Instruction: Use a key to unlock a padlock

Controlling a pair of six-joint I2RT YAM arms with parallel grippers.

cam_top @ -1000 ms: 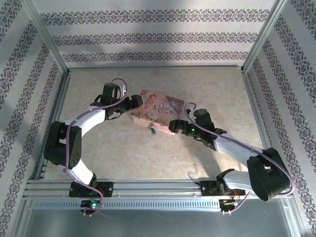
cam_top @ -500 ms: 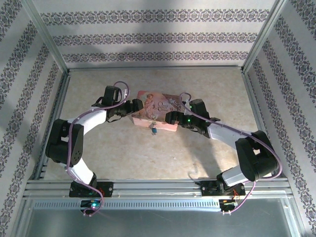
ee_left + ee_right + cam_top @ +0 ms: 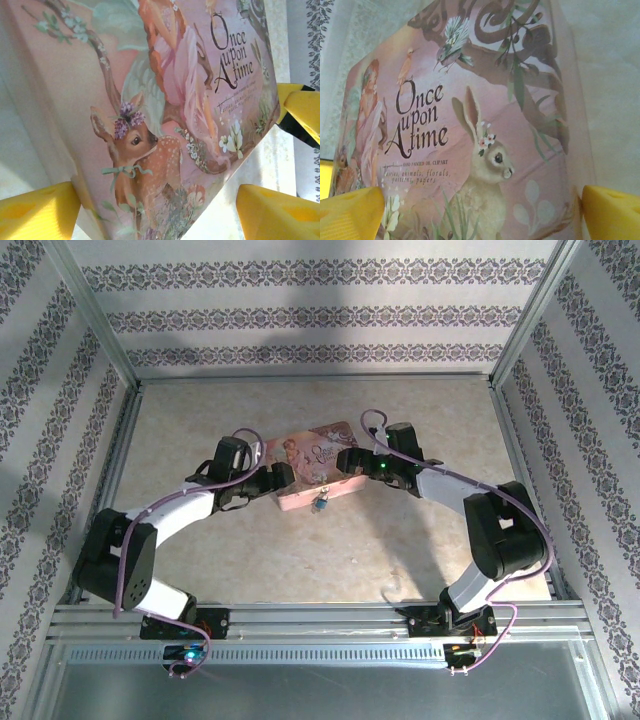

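Padlock (image 3: 322, 502) hangs off the near long side of the pink tin (image 3: 318, 452), about mid-length, just above the table (image 3: 250, 560). It's tiny and bluish, and detail is too small to read from the top cam.

Tin lies flat at table centre, angled w/ its right end farther back. Lid print reads "Once upon a time", w/ a deer, a rabbit and a girl.

L gripper (image 3: 283, 481) is at the tin's left end. In the L wrist cam the jaws are spread wide and the tin's corner sits between the yellow fingers (image 3: 35, 212). One finger is right at the tin's edge, the other is apart from it w/ table showing between.

R gripper (image 3: 346, 459) is at the tin's right end, near its front corner. In the R wrist cam its jaws are also wide, w/ the tin's end spanning the yellow pads (image 3: 612, 212). That pad is just beside the tin's edge; can't tell if it's clamping.

Both arms curve in from the near rail (image 3: 320, 618), so the tin doesn't block their reach to the lock. Purple cables (image 3: 246, 436) loop above the wrists. Patterned walls (image 3: 300, 310) close in three sides.
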